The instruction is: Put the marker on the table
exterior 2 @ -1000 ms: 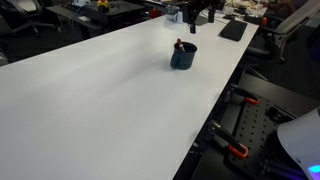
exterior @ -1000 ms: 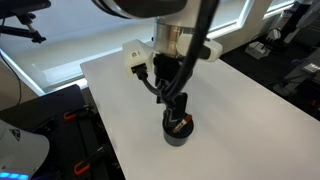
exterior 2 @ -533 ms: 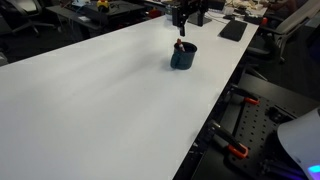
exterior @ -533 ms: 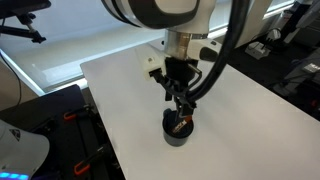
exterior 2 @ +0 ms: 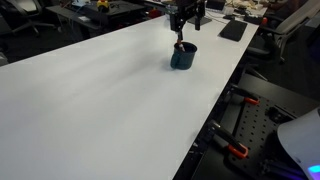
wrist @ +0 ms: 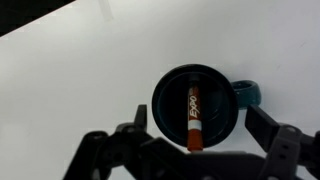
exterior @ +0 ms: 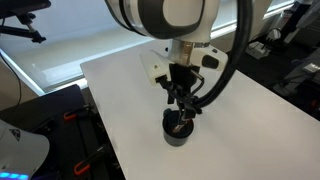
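The reddish-orange marker (wrist: 193,115) stands leaning inside the round black cup (wrist: 193,105) on the white table (wrist: 70,90). In the wrist view I look straight down into the cup, and my gripper (wrist: 196,128) is open with one finger on each side of it, holding nothing. In both exterior views the gripper (exterior: 181,107) (exterior 2: 183,33) hangs just above the cup (exterior: 178,130) (exterior 2: 183,57), with the marker's tip (exterior: 180,125) showing at the rim.
The cup has a blue-green handle (wrist: 247,93). The table's near edge (exterior 2: 215,110) drops to dark equipment and clamps (exterior 2: 240,150). A black keyboard-like object (exterior 2: 233,30) lies at the far end of the table.
The arm has shifted a little sideways above the cup and come down slightly, so the gripper now sits directly above it; the cup and marker have not moved.
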Robot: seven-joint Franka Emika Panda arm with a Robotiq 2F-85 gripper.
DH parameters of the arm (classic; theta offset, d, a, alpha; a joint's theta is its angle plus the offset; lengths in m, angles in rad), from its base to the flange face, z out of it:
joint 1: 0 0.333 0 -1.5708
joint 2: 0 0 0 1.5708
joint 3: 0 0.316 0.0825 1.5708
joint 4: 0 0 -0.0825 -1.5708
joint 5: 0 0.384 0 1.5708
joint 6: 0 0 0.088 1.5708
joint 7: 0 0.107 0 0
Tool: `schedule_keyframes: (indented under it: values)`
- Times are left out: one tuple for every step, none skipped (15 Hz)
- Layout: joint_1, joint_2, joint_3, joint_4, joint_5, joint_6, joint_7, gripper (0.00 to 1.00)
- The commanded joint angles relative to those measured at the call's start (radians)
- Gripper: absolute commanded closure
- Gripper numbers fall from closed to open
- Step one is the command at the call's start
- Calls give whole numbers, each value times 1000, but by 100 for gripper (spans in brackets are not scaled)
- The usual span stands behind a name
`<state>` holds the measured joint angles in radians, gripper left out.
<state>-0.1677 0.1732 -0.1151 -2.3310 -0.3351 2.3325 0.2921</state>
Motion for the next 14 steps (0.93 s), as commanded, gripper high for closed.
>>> schedule_keyframes:
  values:
    - [38,99,-36,80,-16,37,56,0]
    - [36,50,-38,35,6,23,11,0]
    - [40,69,-42,47,8,25,13,0]
    - [42,75,-44,48,9,25,13,0]
    - [42,75,-45,47,8,24,13,0]
    - [43,73,-46,47,8,24,13,0]
    - [43,73,-46,47,8,24,13,0]
    - [43,73,-46,47,8,24,13,0]
    - [45,80,-49,53,4,28,20,0]
    - [47,89,-51,60,1,32,25,0]
    - [49,100,-54,68,1,33,31,0]
    - [50,111,-57,79,0,34,35,0]
    - [53,119,-60,86,-2,36,38,0]
    - [56,129,-64,96,-3,42,42,0]
